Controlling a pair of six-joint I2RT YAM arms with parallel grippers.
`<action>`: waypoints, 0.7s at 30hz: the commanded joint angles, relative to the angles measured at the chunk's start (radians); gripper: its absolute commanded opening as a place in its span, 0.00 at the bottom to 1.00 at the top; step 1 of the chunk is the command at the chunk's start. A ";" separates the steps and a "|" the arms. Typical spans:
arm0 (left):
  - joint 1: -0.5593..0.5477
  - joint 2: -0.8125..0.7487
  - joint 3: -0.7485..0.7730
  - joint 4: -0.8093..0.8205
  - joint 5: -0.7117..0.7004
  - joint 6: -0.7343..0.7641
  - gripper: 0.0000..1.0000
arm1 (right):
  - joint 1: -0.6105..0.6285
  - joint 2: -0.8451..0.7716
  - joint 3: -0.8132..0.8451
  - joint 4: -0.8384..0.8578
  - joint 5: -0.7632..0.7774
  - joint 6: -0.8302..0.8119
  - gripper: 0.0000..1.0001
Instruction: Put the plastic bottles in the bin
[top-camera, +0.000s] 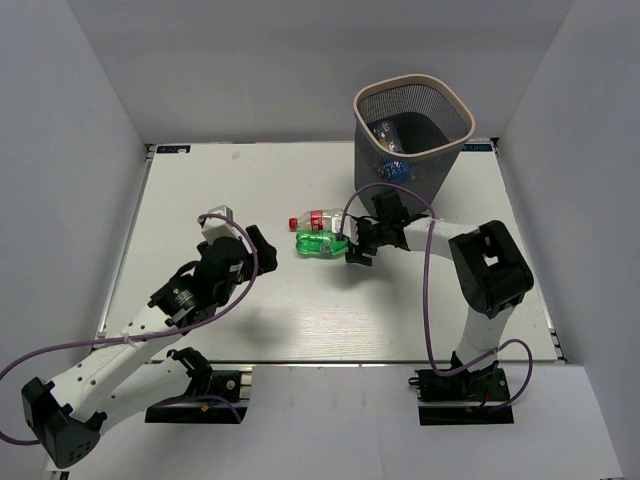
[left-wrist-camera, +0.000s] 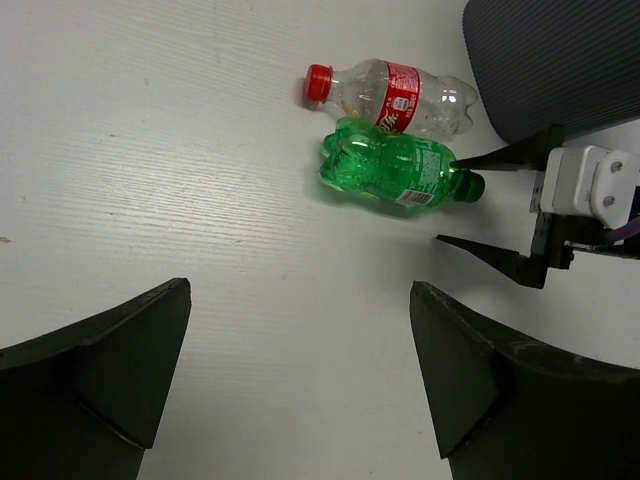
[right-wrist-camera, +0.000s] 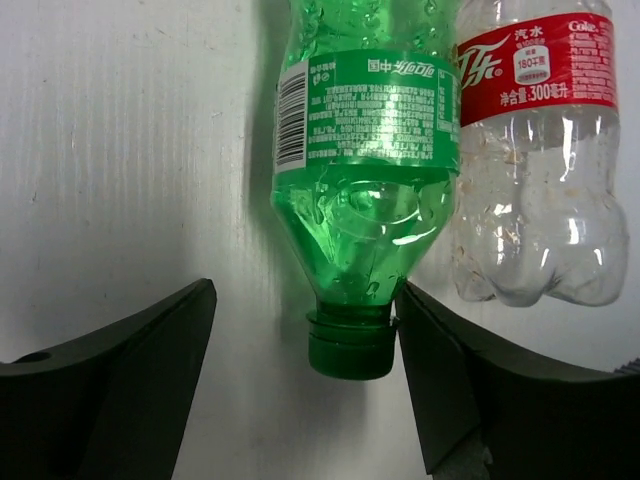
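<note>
Pointing: the green bottle (top-camera: 320, 243) lies on its side, long axis running left to right across the white table (top-camera: 200, 190). Its cap faces the right arm and its base faces the left arm.
Neighbour: a red-labelled bottle (top-camera: 320, 219) lies parallel on the far side, flank against flank with the green one. It is turned the other way, red cap to the left.
Where it lies: both bottles are near the middle of the table, outside the bin (top-camera: 413, 128).
Bottle and pincer: the right gripper (right-wrist-camera: 305, 288) is down at table level with the green cap between its spread jaws. The finger on the side of the red-labelled bottle looks to be against the cap and neck, while the other stands off with bare table between. It is released and grasps nothing.
Looks: translucent green plastic with a lumpy base. The green label carries white print and a barcode, and the screw cap is a darker green.
Left gripper (left-wrist-camera: 300, 290): jaws wide and empty, well apart from the bottles on their left, facing them.
Bin: dark mesh with a pale pink rim, standing at the far right of the table beyond the right gripper. Something blue shows inside, too small to tell.
</note>
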 joint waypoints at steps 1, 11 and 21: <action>-0.004 -0.017 0.006 -0.012 -0.004 -0.017 1.00 | 0.009 0.017 0.058 0.009 0.002 -0.029 0.75; -0.004 0.063 0.006 0.072 -0.013 -0.017 1.00 | 0.017 0.016 0.090 -0.065 -0.011 -0.006 0.17; 0.016 0.109 0.006 0.062 -0.120 -0.158 1.00 | 0.010 -0.394 0.055 -0.230 -0.120 0.098 0.00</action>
